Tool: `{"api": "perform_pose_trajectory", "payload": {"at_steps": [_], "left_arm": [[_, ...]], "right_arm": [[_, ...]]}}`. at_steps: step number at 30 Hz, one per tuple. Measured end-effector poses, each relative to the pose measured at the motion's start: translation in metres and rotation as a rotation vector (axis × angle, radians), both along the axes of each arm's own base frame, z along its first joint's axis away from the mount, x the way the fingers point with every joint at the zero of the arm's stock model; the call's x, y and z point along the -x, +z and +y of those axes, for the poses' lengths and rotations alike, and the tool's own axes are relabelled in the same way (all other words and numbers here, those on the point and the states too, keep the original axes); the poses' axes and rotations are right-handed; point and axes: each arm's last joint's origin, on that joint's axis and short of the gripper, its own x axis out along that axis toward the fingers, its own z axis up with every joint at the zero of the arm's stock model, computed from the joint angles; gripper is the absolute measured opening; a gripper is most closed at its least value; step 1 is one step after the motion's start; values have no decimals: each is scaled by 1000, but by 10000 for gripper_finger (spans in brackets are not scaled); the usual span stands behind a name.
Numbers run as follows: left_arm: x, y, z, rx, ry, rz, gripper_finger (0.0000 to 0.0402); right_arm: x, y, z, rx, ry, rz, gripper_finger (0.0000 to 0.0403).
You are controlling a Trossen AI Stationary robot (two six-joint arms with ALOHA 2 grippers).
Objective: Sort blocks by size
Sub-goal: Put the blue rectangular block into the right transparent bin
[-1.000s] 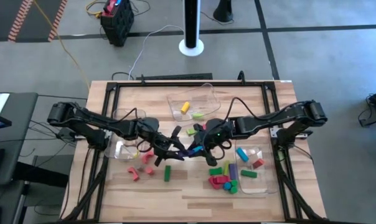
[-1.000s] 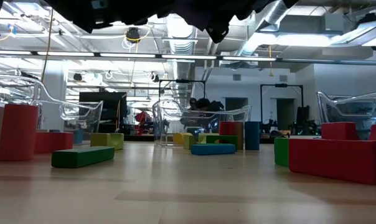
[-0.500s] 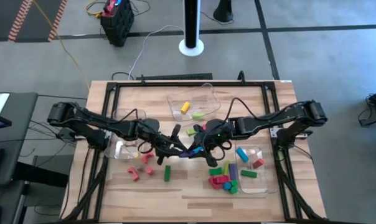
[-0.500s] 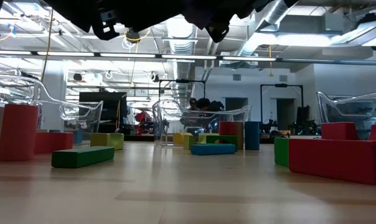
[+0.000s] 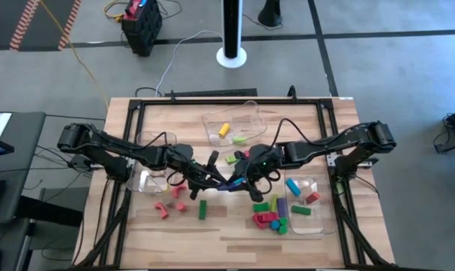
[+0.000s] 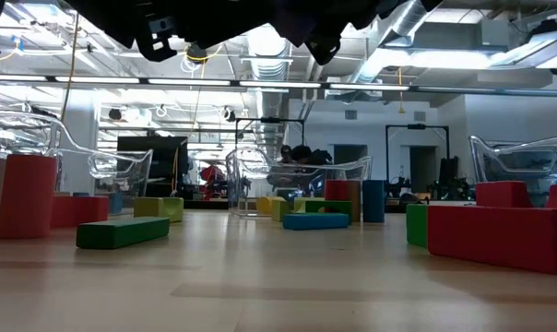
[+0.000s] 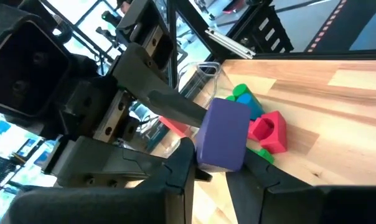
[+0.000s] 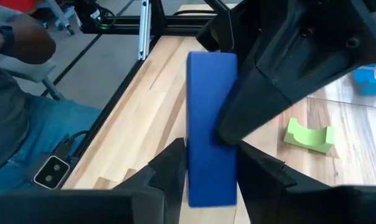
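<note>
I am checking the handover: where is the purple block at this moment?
The purple block is above the table's middle, between the left gripper and the right gripper, which meet there in the high view; both sets of fingers flank it.

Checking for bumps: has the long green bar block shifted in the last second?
No. The long green bar block sits where it was, same gap to the wooden table's front edge.

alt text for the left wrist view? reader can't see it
The left gripper holds a purple block between its two dark fingers, while the right gripper's fingers reach onto the same block from the opposite side. Beyond it on the wooden table lie a red arch block, a green block and a blue block.
</note>
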Motion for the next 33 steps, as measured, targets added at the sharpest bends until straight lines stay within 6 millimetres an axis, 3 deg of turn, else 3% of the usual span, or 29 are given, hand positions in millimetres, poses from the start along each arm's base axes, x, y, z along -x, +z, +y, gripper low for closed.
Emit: {"api": "perform_pose_trajectory", "payload": {"at_steps": [8, 16, 21, 27, 33], "left_arm": [[1, -3, -1, 10, -13, 35, 65], [3, 0, 6, 1, 65, 44, 65], [1, 2, 29, 42, 283, 40, 64], [3, 2, 75, 189, 505, 49, 64], [8, 1, 99, 246, 554, 69, 64]], "right_arm": [[6, 3, -1, -1, -20, 36, 209], [35, 21, 1, 82, -175, 96, 226], [57, 27, 6, 130, -312, 180, 226], [70, 23, 23, 162, -346, 248, 226], [72, 17, 40, 212, -344, 250, 226]]}}
